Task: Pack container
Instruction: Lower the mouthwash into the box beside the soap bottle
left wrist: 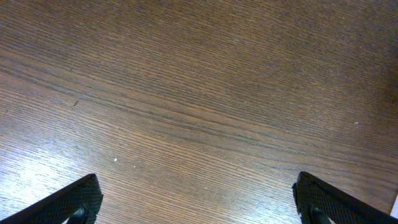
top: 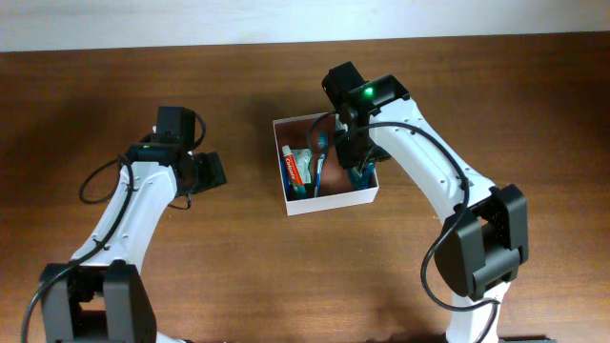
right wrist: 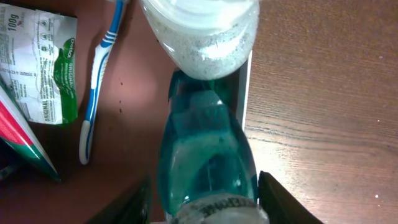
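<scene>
The container (top: 329,202), a white-walled square box with a pinkish-brown floor (right wrist: 130,124), sits mid-table. Inside lie a toothpaste tube (top: 291,171), a blue toothbrush (right wrist: 98,74), a green-and-white sachet (right wrist: 43,68) and a teal bottle (right wrist: 205,155) along the right wall, with a white-speckled bottle (right wrist: 202,31) beyond it. My right gripper (right wrist: 205,186) reaches into the box and straddles the teal bottle. Its jaws are open, with a gap on the left side. My left gripper (left wrist: 198,186) hovers wide open over bare wood, left of the box (top: 212,170).
Brown wooden tabletop (top: 143,76) surrounds the box. The right arm's links (top: 429,162) arch over the table to the right of the container. The table's far edge meets a pale wall at the top of the overhead view.
</scene>
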